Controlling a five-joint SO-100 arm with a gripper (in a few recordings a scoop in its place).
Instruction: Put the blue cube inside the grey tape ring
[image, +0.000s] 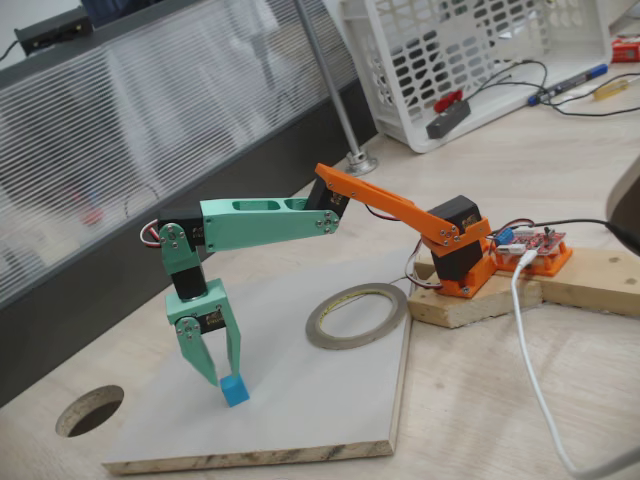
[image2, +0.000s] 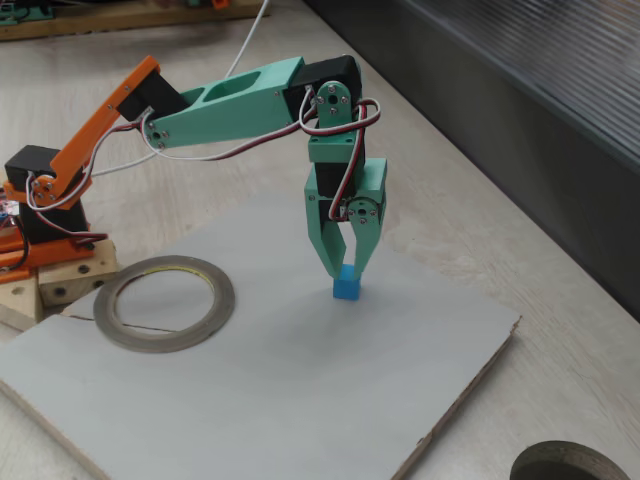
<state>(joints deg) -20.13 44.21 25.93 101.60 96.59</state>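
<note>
The blue cube rests on the pale board, near its front-left part in a fixed view. The green gripper points straight down over it, its two fingertips part-open and opening at the cube's top. The grey tape ring lies flat on the same board, toward the arm's orange base, a good hand's width from the cube. Its opening shows only bare board.
The board's edge drops to the wooden table. A round dark hole is cut in the table beside the board. The orange base sits on a wooden block, with a white cable and a white basket behind.
</note>
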